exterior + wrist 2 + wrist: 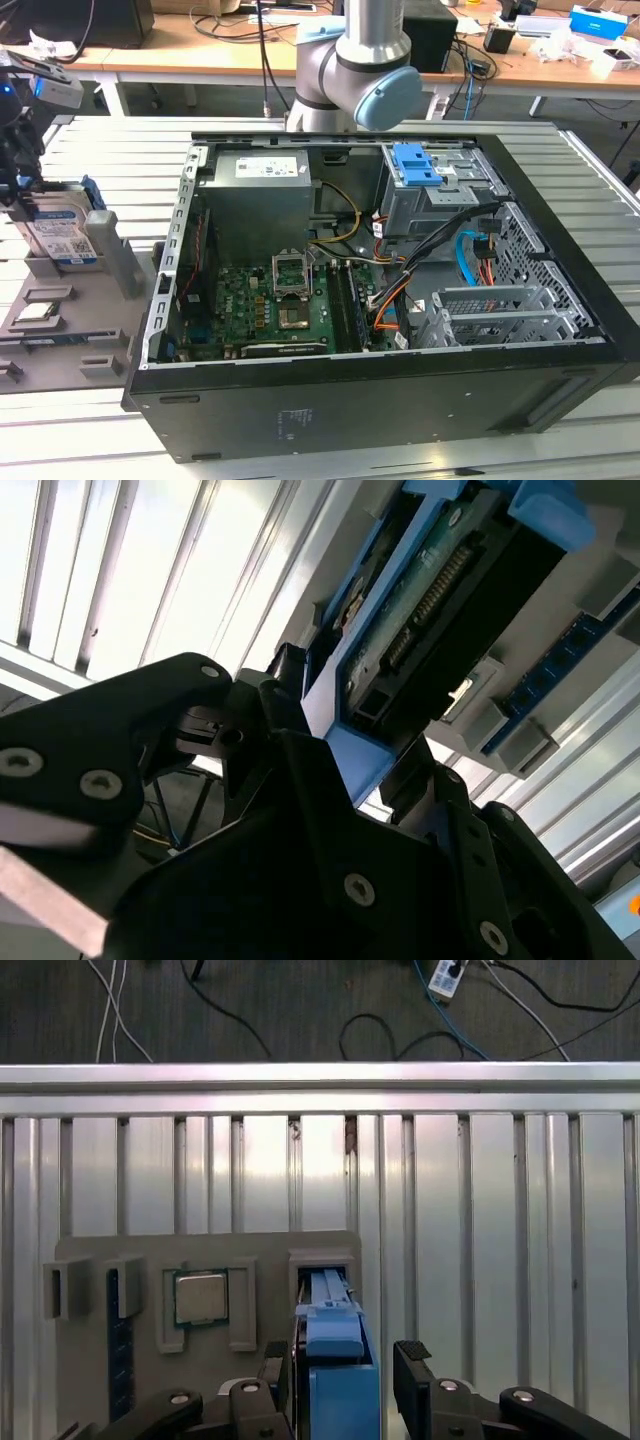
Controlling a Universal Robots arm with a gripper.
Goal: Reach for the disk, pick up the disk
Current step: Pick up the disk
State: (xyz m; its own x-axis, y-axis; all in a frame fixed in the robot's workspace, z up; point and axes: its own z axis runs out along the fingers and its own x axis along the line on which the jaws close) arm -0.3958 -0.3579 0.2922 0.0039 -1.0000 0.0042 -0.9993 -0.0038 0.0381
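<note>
Gripper stood with fingers apart, straddling the upright disk, which lay directly between them, unclamped.

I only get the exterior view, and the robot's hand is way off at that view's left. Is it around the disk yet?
Observer: Yes. In the first wrist view the gripper has one finger on each side of the disk.
Operator: Is it squeezing?
Observer: It looks not: a strip of the table shows between one finger and the disk's blue rail.
Operator: What's on the disk's back?
Observer: In the second wrist view, a circuit board with a row of pins.
</note>
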